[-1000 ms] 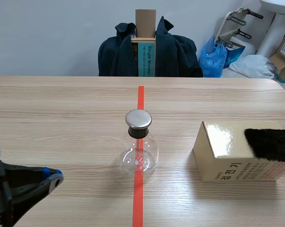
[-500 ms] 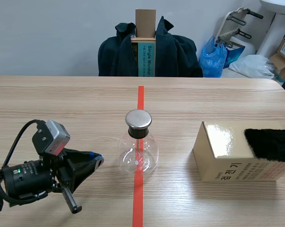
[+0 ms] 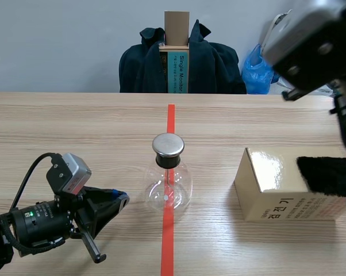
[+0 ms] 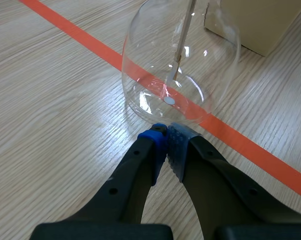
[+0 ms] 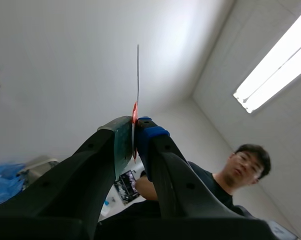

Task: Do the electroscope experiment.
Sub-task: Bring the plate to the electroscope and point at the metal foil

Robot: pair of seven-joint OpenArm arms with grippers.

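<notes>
Round clear-glass electroscope flask (image 3: 168, 187), metal-capped. Left tool (image 4: 167, 133) lies low beside it, pinched empty. Raised right tool (image 5: 134, 125) clamps a thin strip (image 5: 137, 75).

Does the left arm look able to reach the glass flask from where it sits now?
Probably yes. The left gripper sits low over the table, its shut fingers almost at the base of the glass flask, with nothing between. To grip it, they must open.

surface: wooden table (image 3: 75, 132) | on it: glass electroscope flask (image 3: 168, 190) astride red tape (image 3: 170, 118); cardboard box (image 3: 276, 195), well apart
</notes>
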